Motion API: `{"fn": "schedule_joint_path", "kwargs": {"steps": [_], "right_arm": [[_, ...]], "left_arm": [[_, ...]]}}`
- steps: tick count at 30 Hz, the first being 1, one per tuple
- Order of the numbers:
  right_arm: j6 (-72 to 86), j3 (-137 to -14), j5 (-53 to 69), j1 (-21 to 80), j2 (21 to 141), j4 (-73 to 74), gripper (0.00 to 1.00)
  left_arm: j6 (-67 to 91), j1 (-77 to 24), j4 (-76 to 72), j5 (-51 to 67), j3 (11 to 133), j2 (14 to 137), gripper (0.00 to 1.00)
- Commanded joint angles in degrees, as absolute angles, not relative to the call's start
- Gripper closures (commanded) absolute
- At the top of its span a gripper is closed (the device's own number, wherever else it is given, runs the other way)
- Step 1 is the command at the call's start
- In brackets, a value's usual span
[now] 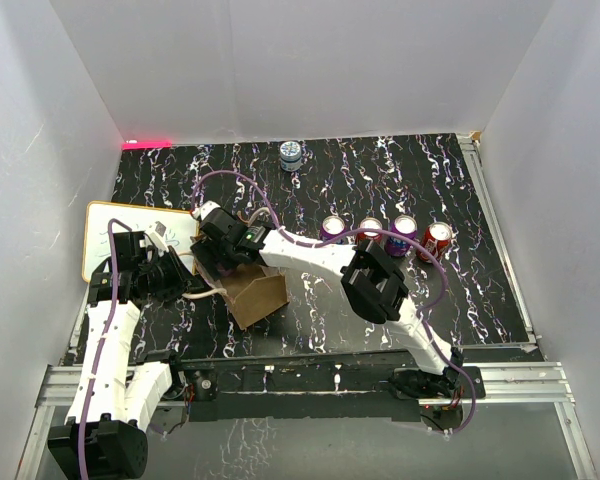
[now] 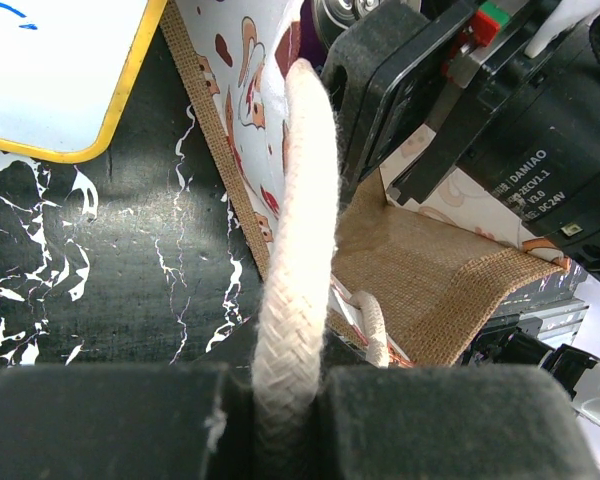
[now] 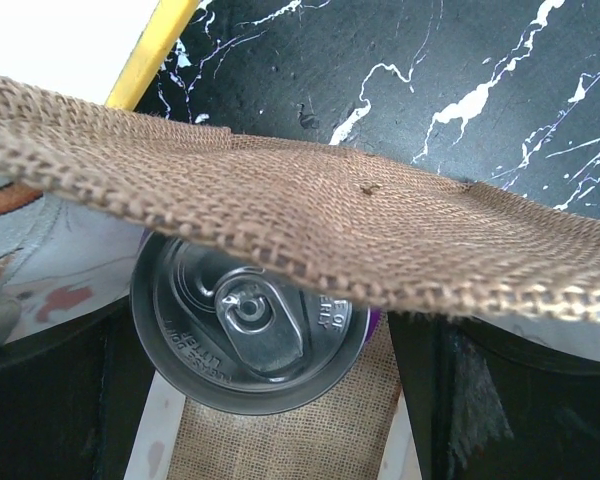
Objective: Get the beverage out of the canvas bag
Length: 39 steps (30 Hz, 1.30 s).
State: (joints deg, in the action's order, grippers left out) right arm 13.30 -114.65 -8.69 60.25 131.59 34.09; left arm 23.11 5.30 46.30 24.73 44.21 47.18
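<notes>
While the left gripper (image 2: 290,400) was shut tight on a cream rope handle (image 2: 300,230) of the canvas bag (image 1: 258,292), the right gripper (image 3: 255,420) was down inside the bag. Its fingers stood apart, one on each side of a drink can (image 3: 250,320). The can's silver top showed under the bag's brown edge. Four other cans (image 1: 370,230) stood in a row on the black table (image 1: 460,290), well apart from the bag.
</notes>
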Motion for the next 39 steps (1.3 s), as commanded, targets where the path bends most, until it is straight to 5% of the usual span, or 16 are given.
{"fn": "schedule_joint_path", "kwargs": {"steps": [1,12,21,39], "right_arm": [[11.25,-116.3,-8.68,60.12,131.2,27.83,0.09],[9.19,-115.59,-9.88,60.12,130.29,24.61,0.35],[9.13,-113.06,-11.3,60.1,124.0,23.96,0.66],[14.07,-98.3,-5.95,60.16,98.55,19.98,0.76]], "left_arm": [[23.03,5.63,46.51,26.1,43.9,47.09,1.0],[23.03,5.63,46.41,26.07,43.85,47.24,1.0],[23.11,5.76,46.44,25.95,43.85,47.37,1.0],[23.12,6.02,46.41,26.04,43.85,47.4,1.0]]}}
